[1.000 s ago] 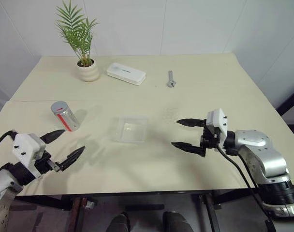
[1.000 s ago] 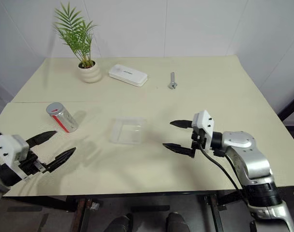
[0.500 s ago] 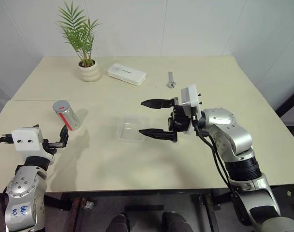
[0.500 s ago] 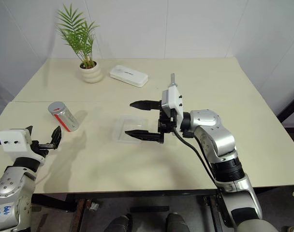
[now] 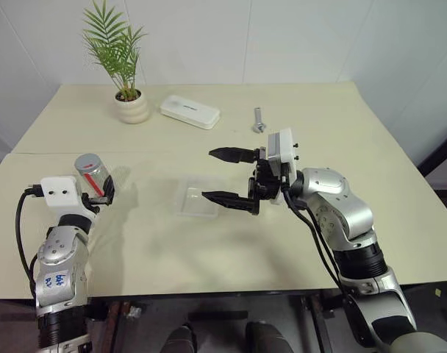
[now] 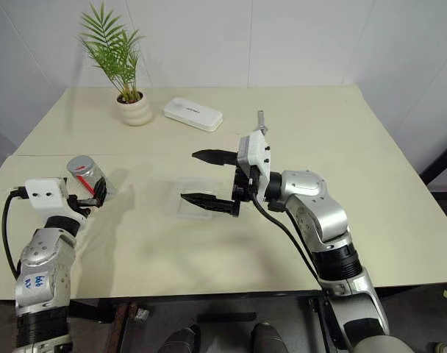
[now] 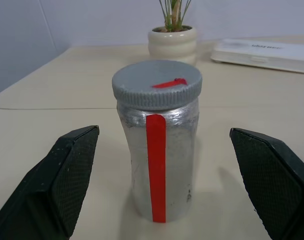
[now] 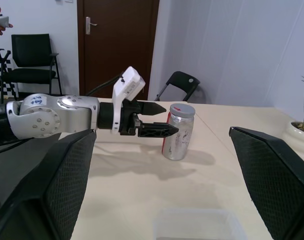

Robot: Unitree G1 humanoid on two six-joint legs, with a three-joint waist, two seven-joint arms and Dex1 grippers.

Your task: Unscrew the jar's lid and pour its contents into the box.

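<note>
Jar (image 7: 158, 155) stands upright on the table (image 5: 341, 125), lid (image 7: 157, 84) on, between the wide-open fingers of the left gripper (image 7: 162, 195), untouched. Right gripper (image 5: 229, 176) hovers wide open over the box (image 5: 196, 203), holding nothing.
</note>
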